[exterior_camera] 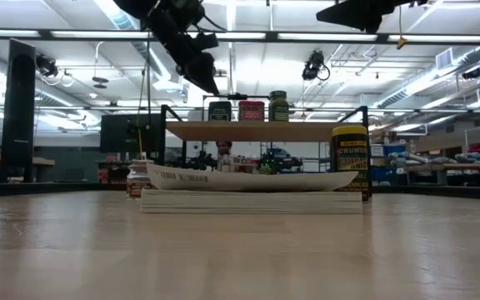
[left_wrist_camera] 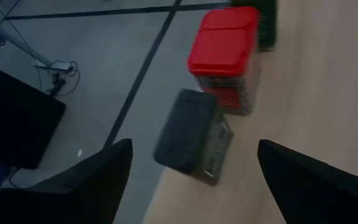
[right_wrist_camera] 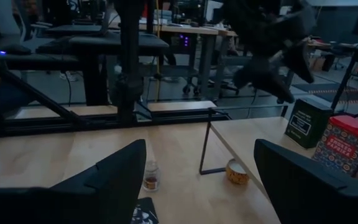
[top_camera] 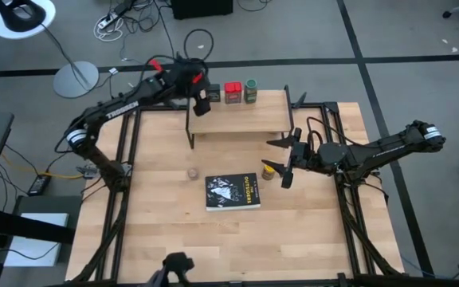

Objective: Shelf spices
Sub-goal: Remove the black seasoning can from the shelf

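Three spices stand in a row on the far edge of the shelf (top_camera: 237, 121): a dark tin (top_camera: 212, 93), a red tin (top_camera: 233, 92) and a green-topped jar (top_camera: 251, 90). My left gripper (top_camera: 202, 104) hovers open over the shelf's left end. The dark tin (left_wrist_camera: 194, 137) is below and ahead of it, beside the red tin (left_wrist_camera: 225, 56). My right gripper (top_camera: 282, 162) is open, at the shelf's near right. The yellow-topped jar (top_camera: 268, 170) stands on the table well below its fingers (right_wrist_camera: 235, 171). The pale little jar (top_camera: 191, 172) stands alone on the table (right_wrist_camera: 151, 175).
A flat black book (top_camera: 232, 192) lies on the table in front of the shelf, between the two loose jars. The shelf's thin black legs (right_wrist_camera: 207, 149) stand close to the yellow-topped jar. Bare shelf top is left near of the row of tins.
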Motion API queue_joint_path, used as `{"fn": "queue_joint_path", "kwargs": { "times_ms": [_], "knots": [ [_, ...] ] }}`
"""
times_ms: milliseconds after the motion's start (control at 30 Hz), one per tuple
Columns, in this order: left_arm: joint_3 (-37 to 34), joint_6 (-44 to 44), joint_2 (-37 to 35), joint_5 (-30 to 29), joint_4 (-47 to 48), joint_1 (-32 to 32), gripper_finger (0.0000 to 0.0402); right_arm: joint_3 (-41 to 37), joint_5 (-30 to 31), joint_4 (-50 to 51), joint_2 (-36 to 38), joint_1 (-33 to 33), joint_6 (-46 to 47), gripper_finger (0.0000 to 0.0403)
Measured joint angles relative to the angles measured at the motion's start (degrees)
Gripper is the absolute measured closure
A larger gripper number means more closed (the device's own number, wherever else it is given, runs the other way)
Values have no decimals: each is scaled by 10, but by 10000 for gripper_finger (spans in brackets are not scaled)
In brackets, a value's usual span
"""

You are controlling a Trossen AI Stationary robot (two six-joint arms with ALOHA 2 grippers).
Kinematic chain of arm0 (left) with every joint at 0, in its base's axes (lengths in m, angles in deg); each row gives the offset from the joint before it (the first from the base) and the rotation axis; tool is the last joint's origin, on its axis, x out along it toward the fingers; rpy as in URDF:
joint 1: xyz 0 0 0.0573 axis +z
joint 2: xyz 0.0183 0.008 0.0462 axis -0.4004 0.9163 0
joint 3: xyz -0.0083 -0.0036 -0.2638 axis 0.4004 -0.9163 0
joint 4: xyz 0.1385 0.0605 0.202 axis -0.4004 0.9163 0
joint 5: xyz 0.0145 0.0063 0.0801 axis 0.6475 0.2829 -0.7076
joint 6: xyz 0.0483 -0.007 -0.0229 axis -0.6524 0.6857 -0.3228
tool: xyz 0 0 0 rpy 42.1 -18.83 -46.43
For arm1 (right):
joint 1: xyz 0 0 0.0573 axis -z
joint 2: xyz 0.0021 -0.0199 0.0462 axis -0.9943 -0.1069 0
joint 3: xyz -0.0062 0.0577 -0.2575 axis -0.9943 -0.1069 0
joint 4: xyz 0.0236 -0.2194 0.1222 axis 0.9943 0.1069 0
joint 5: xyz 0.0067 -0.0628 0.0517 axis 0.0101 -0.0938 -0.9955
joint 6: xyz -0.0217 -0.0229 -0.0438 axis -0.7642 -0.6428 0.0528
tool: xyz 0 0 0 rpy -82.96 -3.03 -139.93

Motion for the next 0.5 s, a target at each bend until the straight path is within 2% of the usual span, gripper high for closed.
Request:
{"fn": "queue_joint_path", "kwargs": {
  "times_ms": [333, 500],
  "knots": [
    [81, -31, 82, 14, 65, 19, 48, 0, 0, 3, 0, 0, -6, 106],
    [100, -31, 113, 32, 69, 21, 50, 0, 0, 6, 0, 0, -7, 106]
  ]
}}
